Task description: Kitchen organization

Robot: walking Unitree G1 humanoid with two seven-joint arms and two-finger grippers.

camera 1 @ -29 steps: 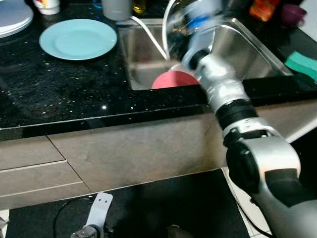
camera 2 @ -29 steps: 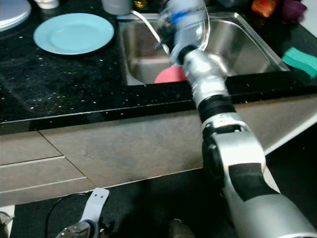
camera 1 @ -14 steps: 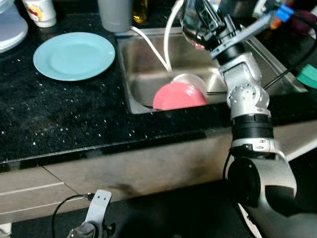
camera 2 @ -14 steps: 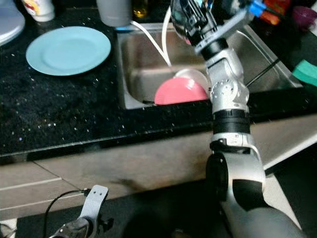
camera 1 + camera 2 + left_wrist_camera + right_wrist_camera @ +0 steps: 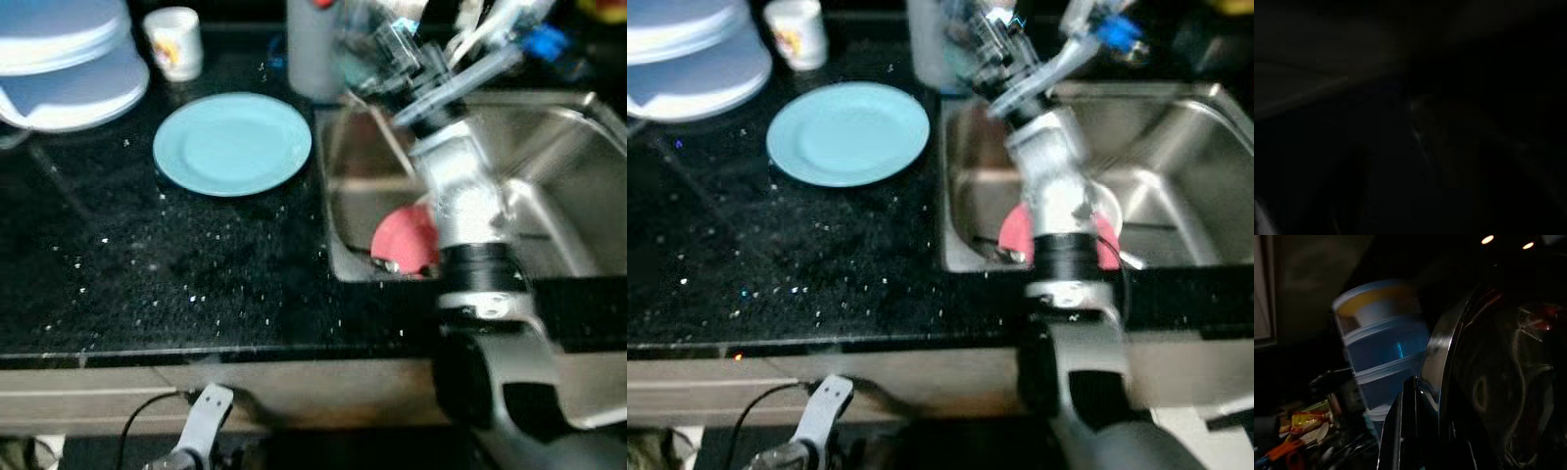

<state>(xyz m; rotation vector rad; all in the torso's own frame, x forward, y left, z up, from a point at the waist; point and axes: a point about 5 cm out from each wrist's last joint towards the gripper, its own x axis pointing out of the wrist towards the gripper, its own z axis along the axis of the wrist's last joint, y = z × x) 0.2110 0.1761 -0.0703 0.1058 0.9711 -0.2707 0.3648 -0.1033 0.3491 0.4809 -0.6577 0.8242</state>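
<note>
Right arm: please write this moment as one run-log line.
right gripper: raised above sink, beside shiny rim | pink plate: in sink | blue plate: on counter

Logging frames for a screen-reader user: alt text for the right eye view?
Blurred: the robot's right arm reaches up over a steel sink holding a pink plate. A light blue plate lies on the black counter left of it.

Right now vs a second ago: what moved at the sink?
The camera swung, so the whole scene sits further right in the head views. Against the sink, the right gripper moved left toward its back-left corner by the grey cup, jaws holding a shiny round-rimmed item throughout. The blue plate, the pink plate and the hanging left arm are unchanged.
</note>
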